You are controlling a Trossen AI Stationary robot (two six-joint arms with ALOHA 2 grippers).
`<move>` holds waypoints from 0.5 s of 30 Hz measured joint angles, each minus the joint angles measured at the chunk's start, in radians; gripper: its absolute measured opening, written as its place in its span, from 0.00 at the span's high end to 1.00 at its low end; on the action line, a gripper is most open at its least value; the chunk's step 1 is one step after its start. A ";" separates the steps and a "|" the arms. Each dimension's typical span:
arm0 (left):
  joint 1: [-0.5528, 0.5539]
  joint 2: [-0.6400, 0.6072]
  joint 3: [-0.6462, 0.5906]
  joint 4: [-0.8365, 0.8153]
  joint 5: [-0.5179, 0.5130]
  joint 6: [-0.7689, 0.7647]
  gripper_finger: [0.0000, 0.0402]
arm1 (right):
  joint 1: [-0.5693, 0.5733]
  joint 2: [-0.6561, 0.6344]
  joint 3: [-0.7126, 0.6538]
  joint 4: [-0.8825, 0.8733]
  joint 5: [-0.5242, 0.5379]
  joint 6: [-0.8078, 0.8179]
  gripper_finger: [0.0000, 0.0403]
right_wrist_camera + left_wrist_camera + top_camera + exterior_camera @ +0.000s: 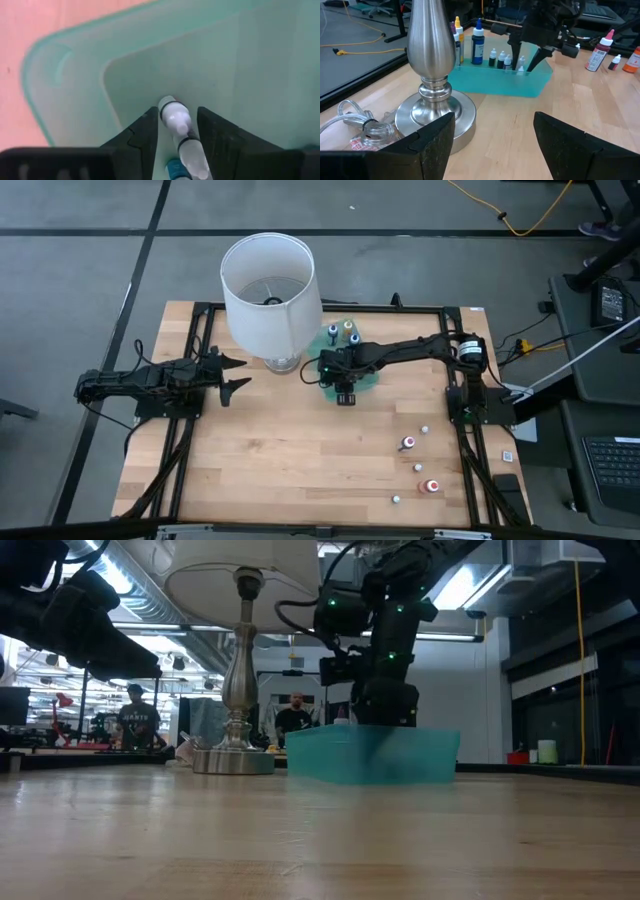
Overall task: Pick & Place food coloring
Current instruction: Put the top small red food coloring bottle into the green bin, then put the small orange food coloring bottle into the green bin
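A robotics lab or workshop: exposed ceiling ducts [200,635] and strip lights overhead, people [137,718] at benches beyond the wooden surface [300,460] (framed by black rails), cables [520,220] trailing over grey floor.

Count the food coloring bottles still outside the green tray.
5, all by the table's right side: two red bottles and three tiny white-capped bottles. The lampshade may hide others.

- High view: straight down over the whole bench [300,460].
- Low view: level at bench height, facing the room.
- Wrist views: close; all four share the green tray [520,82].
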 joint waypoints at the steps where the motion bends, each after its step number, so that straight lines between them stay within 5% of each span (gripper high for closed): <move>1: 0.000 0.000 0.000 0.000 0.000 0.000 0.34 | 0.000 -0.002 0.006 -0.007 0.000 0.000 0.65; 10: 0.000 0.000 0.000 0.000 0.000 0.000 0.34 | -0.002 -0.026 0.093 -0.086 -0.003 0.003 0.65; 15: 0.000 0.000 0.000 0.000 0.000 0.000 0.34 | -0.002 -0.096 0.099 -0.112 -0.003 0.092 0.55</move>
